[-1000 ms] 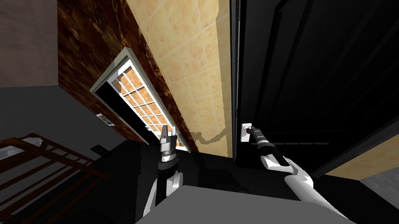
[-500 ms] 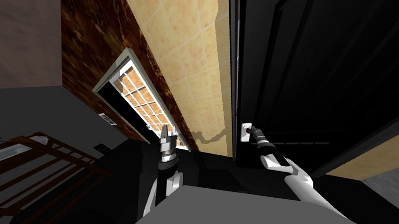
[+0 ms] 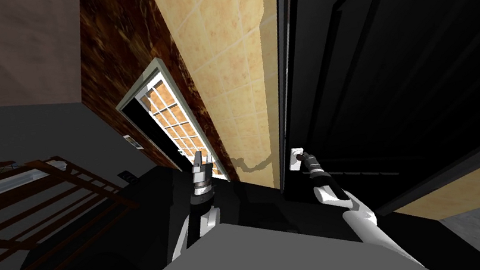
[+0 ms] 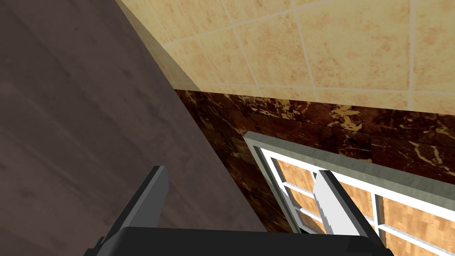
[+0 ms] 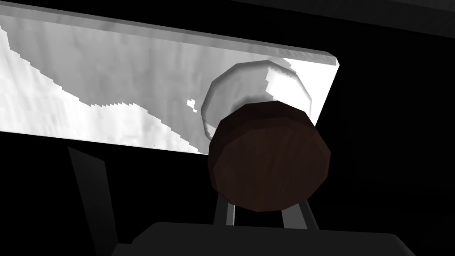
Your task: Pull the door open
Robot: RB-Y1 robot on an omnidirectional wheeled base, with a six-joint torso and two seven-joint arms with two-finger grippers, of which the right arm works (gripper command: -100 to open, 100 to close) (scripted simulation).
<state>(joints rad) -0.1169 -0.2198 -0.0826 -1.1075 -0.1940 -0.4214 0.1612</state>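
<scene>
The left arm (image 3: 203,220) reaches forward, jaws apart; the right arm (image 3: 327,192) extends, jaws closed narrow.

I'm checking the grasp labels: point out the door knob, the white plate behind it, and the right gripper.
door knob (image 5: 269,155), right wrist view, its round dark brown front face.
white plate (image 5: 111,89), right wrist view, its flat face beside the knob.
right gripper (image 3: 302,159), head view, its tip at the knob.
</scene>
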